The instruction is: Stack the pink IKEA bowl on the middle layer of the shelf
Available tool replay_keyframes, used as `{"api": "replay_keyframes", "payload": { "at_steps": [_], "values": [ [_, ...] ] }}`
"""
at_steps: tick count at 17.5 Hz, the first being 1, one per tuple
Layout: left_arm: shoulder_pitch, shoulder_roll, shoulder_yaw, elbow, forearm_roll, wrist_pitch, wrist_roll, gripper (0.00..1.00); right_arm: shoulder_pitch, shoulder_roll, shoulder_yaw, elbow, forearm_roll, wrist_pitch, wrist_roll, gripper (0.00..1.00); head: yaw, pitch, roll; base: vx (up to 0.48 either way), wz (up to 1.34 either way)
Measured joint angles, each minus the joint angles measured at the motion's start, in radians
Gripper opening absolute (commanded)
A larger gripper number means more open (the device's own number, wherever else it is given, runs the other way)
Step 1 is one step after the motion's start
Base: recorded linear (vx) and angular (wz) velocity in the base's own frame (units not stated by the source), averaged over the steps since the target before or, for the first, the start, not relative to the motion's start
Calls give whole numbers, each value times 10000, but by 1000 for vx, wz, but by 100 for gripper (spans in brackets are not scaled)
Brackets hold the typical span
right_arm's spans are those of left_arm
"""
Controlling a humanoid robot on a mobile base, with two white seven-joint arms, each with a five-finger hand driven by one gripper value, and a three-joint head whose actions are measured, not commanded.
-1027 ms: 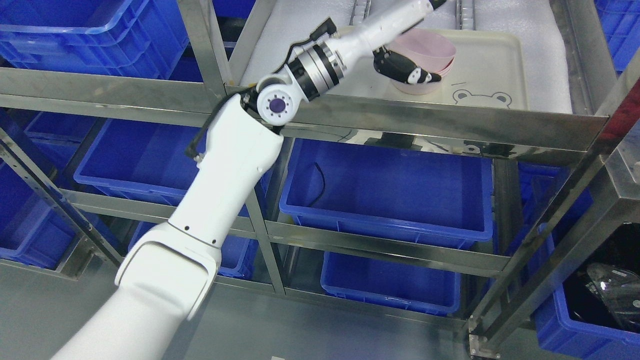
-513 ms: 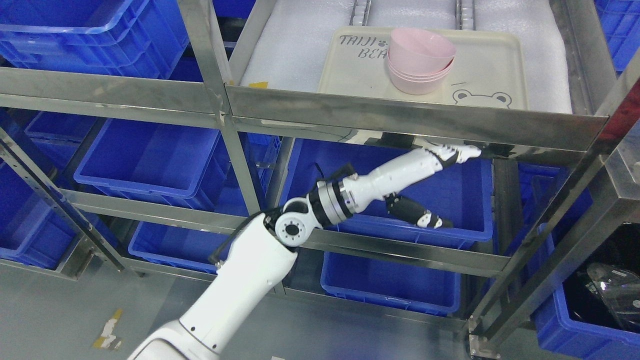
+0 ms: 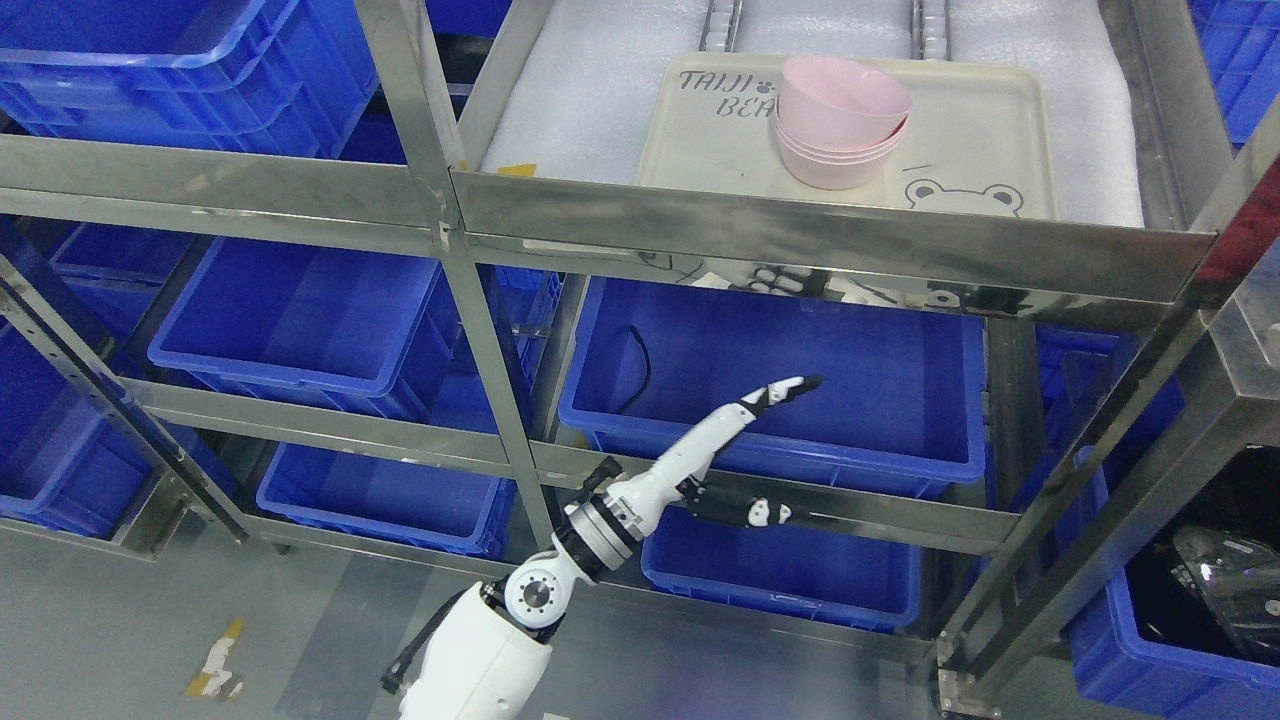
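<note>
A stack of pink bowls stands on a cream tray on the upper visible shelf layer, which is padded with white foam. The top bowl sits slightly tilted in the stack. My left hand is low in the picture, in front of the shelf rail below the blue bin, far beneath the bowls. Its fingers are stretched out and hold nothing. The right arm does not show.
The steel shelf frame crosses the view. Blue plastic bins fill the lower layers and the left side. A black cable lies in the middle bin. Grey floor is at the bottom, with a dark object at the lower right.
My left hand has let go of the top bowl, which now rests on the stack. The arm has dropped from the tray level down below the middle bin.
</note>
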Motion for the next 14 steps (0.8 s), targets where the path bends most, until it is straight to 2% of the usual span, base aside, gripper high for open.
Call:
{"api": "replay_keyframes", "payload": {
  "at_steps": [4,6,11,14],
  "values": [
    [663,-35,1042,-21,1064,1728,348,99,0,0,0,0,0,0,0,100,0,0,0,0,0],
    [827,-48,1413,-209,1424,2143,408,100,0,0,0,0,0,0,0,100,0,0,0,0,0],
    [1054,-71,1948,-993,1917,2463,1702,100,0,0,0,0,0,-2,0,100,0,0,0,0,0],
    [1301,-80,1894,-1539,2049,2508,2065,100,0,0,0,0,0,-2,0,100,0,0,0,0,0]
  ]
}}
